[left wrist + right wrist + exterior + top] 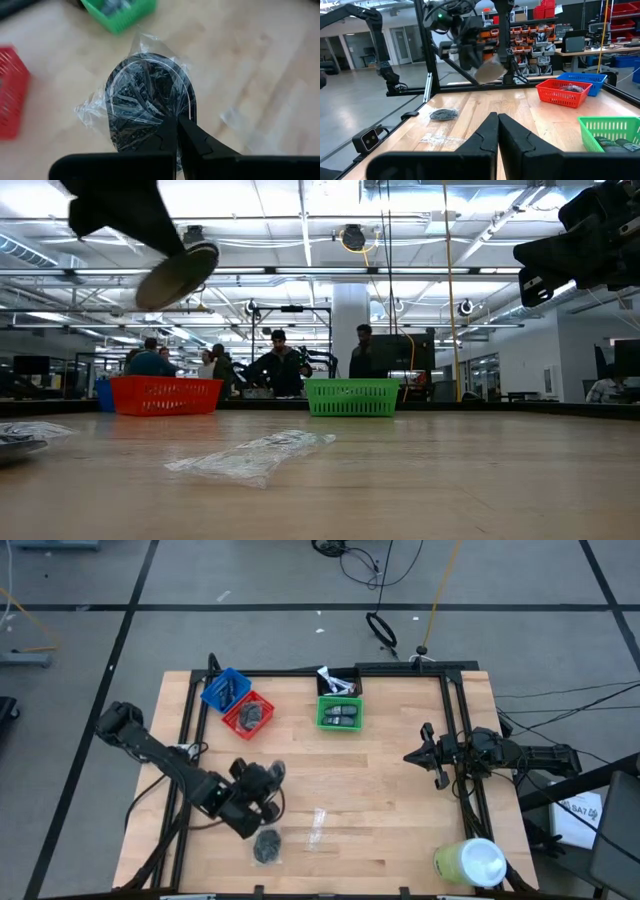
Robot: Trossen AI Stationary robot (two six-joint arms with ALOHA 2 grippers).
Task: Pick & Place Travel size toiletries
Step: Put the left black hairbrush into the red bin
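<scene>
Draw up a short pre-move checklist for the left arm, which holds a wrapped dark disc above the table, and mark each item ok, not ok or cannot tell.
1. Left gripper shut on the wrapped dark disc: ok.
2. Disc lifted off the table, seen in the low view: ok.
3. Red basket has room: cannot tell.
4. Right gripper parked at the right side, away from the baskets: ok.
5. Clear wrapper scrap outside the carrying path: cannot tell.
6. Another wrapped dark disc waiting near the front edge: ok.

We see a clear wrapper scrap [318, 829] lying mid-table, a yellow-green cylinder [470, 862] at the near right corner, and people [279, 366] beyond the table.
</scene>
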